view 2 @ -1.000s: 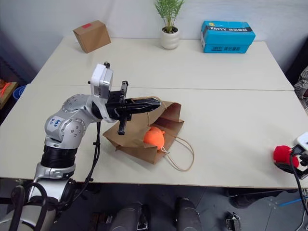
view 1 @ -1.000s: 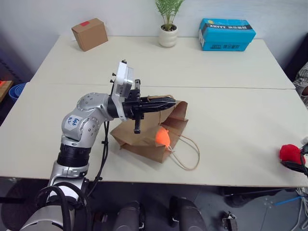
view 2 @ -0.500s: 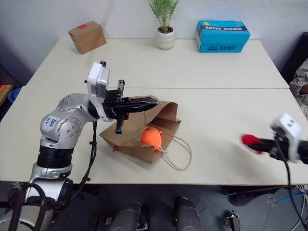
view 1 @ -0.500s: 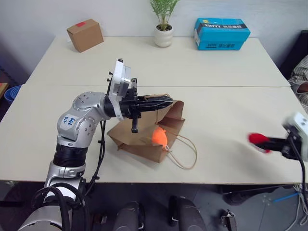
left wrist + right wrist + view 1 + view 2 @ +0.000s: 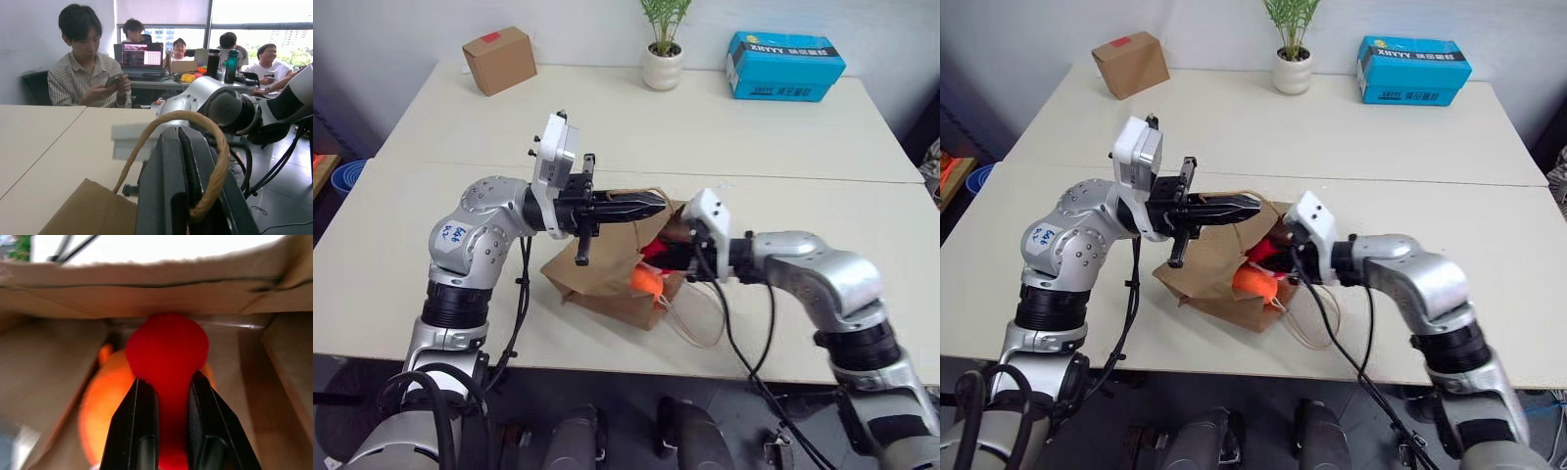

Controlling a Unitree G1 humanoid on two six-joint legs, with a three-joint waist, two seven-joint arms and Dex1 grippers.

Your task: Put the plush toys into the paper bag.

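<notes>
And here we are at the front half of the table (image 5: 783, 127), where the paper bag (image 5: 597, 279) lies on its side near the front edge, mouth turned toward the right-hand end. The left gripper (image 5: 651, 204) hangs over the bag's upper lip, fingers pressed tight together on the twisted-cord handle (image 5: 205, 161); the left wrist view shows that tan loop arching up over the black fingers and pinched between them, with the bag's brown edge just below. The lip is held up, so the mouth gapes.

Now the right gripper (image 5: 168, 404): it is pushed in at the bag's mouth, its two black fingers narrowed around the red plush toy (image 5: 168, 350), which bulges out round beyond the fingertips. The right wrist view puts the red toy between the bag's brown paper walls, and right behind it, touching or as good as touching, sits the orange plush toy (image 5: 100, 406) on the bag's lower wall. From the head views the orange one (image 5: 1255, 282) peeks out at the mouth, with the red one (image 5: 1261, 251) just above it under the raised lip. The bag's second handle (image 5: 700, 318) trails loose on the tabletop toward the front edge.

Along the far edge: a cardboard box (image 5: 499, 59) at the far left corner, a potted plant (image 5: 663, 61) mid-edge, a blue box (image 5: 785, 67) toward the far right corner
</notes>
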